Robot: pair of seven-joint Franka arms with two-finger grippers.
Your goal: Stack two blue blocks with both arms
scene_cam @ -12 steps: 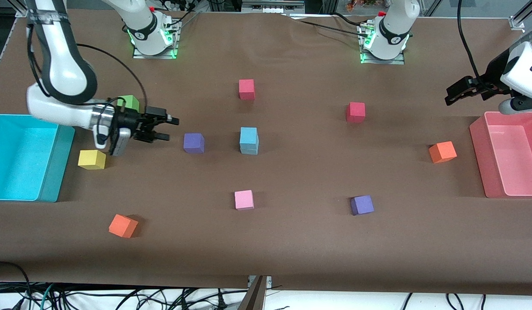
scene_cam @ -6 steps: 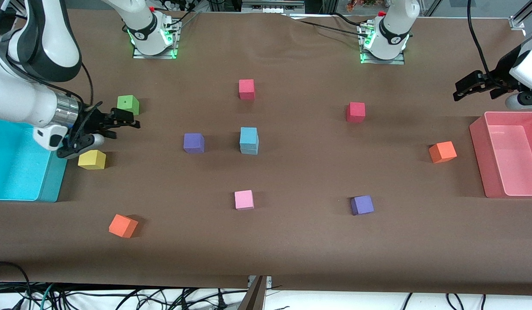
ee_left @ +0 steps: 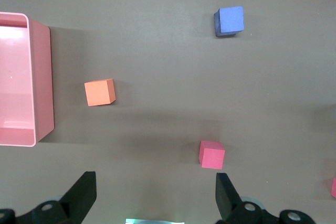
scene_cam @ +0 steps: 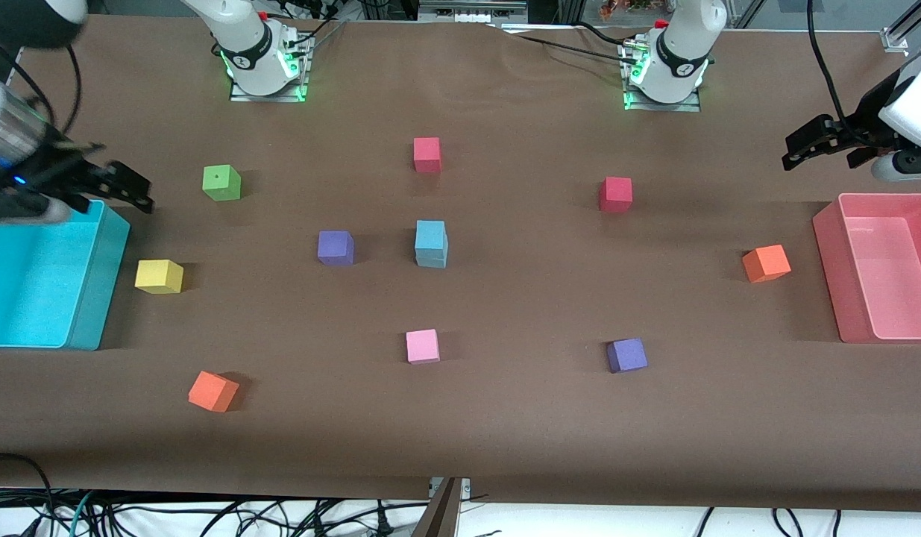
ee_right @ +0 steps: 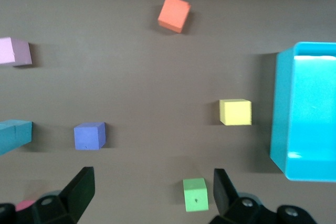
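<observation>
Fingers spread on both, nothing held. Right gripper [scene_cam: 136, 192] hangs over the cyan bin [scene_cam: 102, 283] corner at the right arm's end; left gripper [scene_cam: 802, 149] is up over the table near the pink bin [scene_cam: 829, 261], fingers [ee_left: 81, 195] wide apart. Two blue blocks [scene_cam: 431, 243]: matte foam cubes, one stacked square on the other, mid-table. Purple cube [scene_cam: 335, 247] sits beside the stack toward the right arm's end, pink cube [scene_cam: 422, 346] nearer the front camera. Table cover is brown cloth.
</observation>
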